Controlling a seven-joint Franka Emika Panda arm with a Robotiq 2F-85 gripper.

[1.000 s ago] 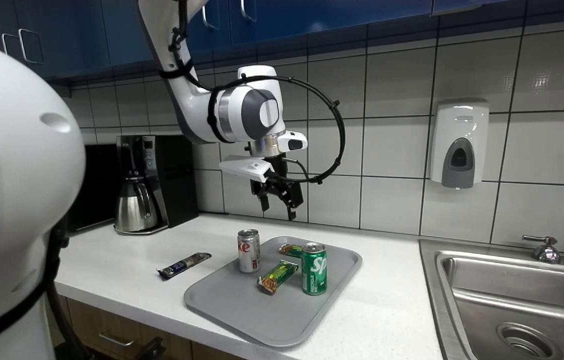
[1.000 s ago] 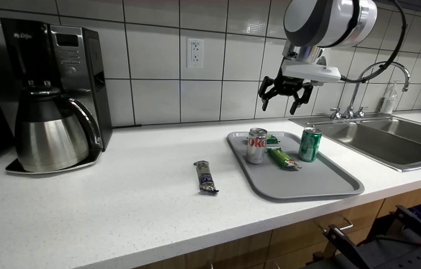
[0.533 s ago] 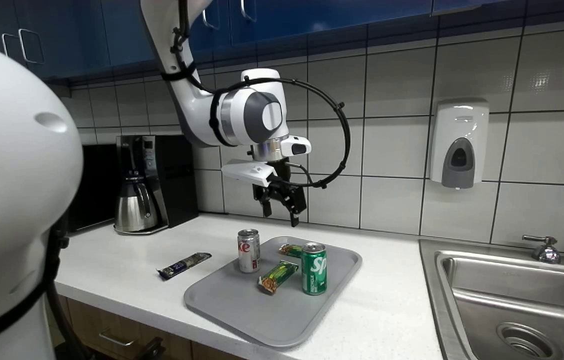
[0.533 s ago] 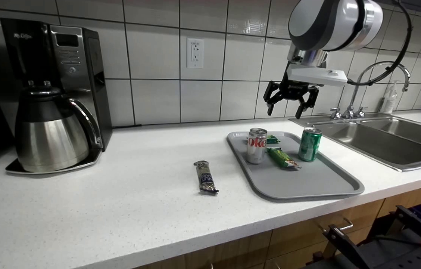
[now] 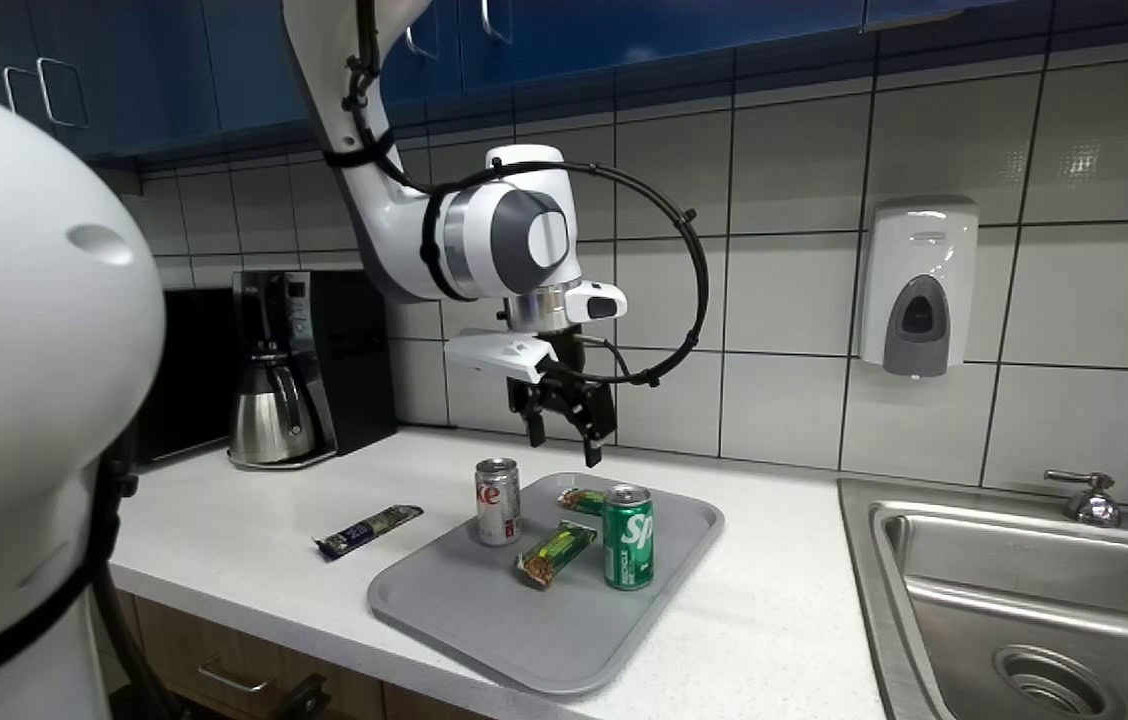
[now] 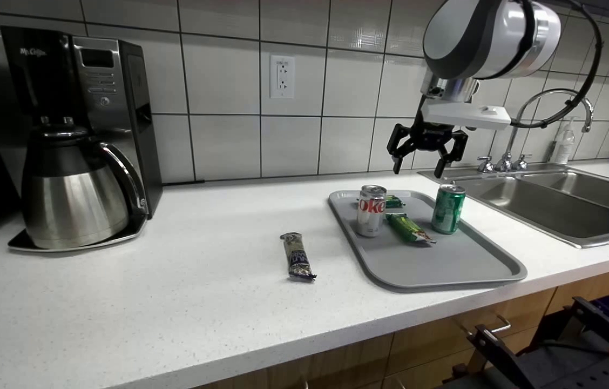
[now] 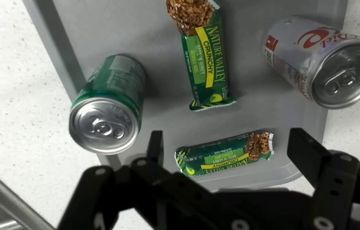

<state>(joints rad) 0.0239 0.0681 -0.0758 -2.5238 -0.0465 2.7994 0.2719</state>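
My gripper (image 5: 564, 450) is open and empty above the back of the grey tray (image 5: 544, 635); it also shows in the other views (image 6: 418, 173) (image 7: 227, 132). In the wrist view a green Nature Valley bar (image 7: 224, 156) lies on the tray, seen between the open fingers, well below them. A second such bar (image 7: 205, 64) lies nearer the tray's middle. A green Sprite can (image 5: 629, 540) stands upright on the tray; it also shows in the wrist view (image 7: 113, 89). A silver Diet Coke can (image 6: 371, 213) stands upright across from it. A dark-wrapped nut bar (image 6: 297, 256) lies on the counter beside the tray.
A coffee maker with a steel carafe (image 6: 75, 194) stands on the white counter (image 6: 185, 302). A steel sink (image 5: 1054, 600) with a faucet (image 6: 509, 135) is on the tray's other side. A tiled wall with a soap dispenser (image 5: 919, 285) stands behind.
My gripper has moved down toward the tray and slightly to the right in both exterior views, staying open. The cans, bars and tray have not moved.
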